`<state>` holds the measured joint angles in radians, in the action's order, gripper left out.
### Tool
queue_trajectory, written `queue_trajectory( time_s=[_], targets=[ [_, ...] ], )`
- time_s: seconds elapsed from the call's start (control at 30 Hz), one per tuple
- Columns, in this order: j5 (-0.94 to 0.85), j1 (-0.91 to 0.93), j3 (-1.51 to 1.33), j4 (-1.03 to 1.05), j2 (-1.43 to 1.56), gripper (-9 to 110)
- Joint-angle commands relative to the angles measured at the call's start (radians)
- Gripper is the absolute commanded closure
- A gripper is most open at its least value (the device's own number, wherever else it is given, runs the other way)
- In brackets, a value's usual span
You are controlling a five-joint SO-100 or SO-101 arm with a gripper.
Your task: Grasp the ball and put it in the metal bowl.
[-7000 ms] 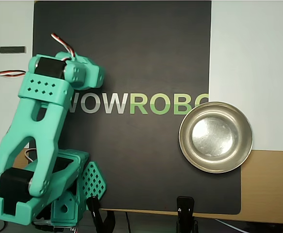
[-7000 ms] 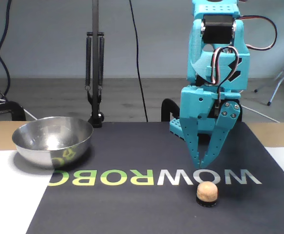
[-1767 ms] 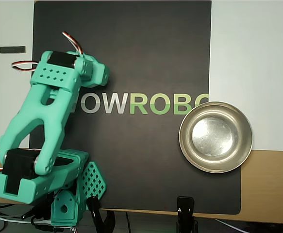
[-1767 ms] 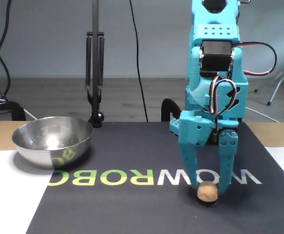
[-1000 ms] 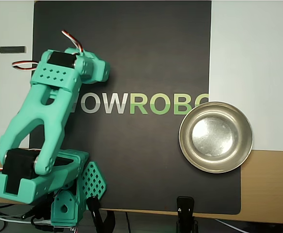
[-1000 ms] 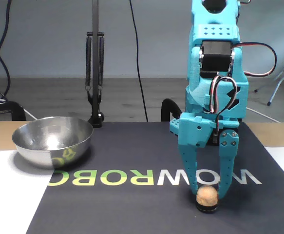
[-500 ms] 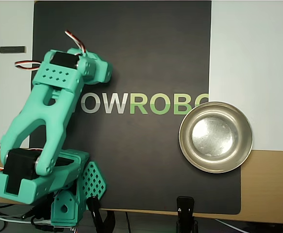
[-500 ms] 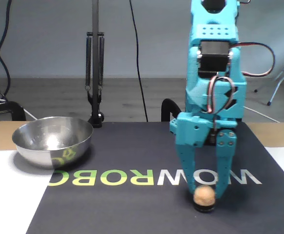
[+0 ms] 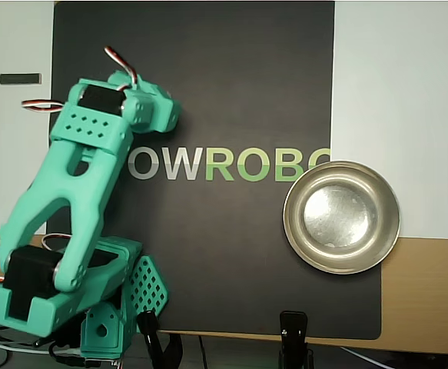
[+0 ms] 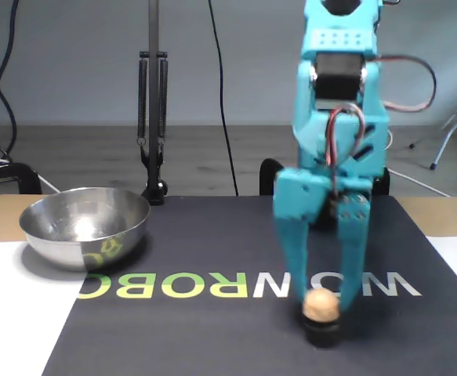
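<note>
- Fixed view: the teal arm point(image 10: 338, 102) stands upright over the dark mat point(image 10: 212, 337), with its gripper point(image 10: 320, 301) pointing straight down.
- The jaws are spread, one finger on each side of the ball point(image 10: 320, 304). The picture is blurred here, but the fingers hold the ball.
- The ball, pale tan, is held with its small dark base point(image 10: 322, 330) just off the mat, just in front of the printed lettering point(image 10: 236, 285).
- The metal bowl point(image 10: 85, 225) stands upright at the left of this view, well apart from the ball, at the mat's edge where it meets the white sheet on the worktop point(image 10: 16, 313).
- Overhead view: the bowl point(image 9: 341, 217) lies at the right, over the mat's right edge point(image 9: 333, 92). Its bottom shows only reflections.
- Overhead view: the arm point(image 9: 77, 192) covers the left of the mat; ball and jaws are hidden beneath it.
- A small dark bar point(image 9: 19, 78) lies on the white surface at upper left.
</note>
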<state>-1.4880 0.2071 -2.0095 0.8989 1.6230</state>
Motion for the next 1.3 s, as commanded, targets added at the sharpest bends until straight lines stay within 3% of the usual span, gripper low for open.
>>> queue_trajectory(
  time_s=[0.0,0.63,1.27],
  targets=[
    [0.038,0.005,0.02,0.005,0.071,84],
    [0.423,0.072,0.02,0.005,0.236,84],
    [0.989,0.158,0.02,-0.009,0.333,84]
  ],
)
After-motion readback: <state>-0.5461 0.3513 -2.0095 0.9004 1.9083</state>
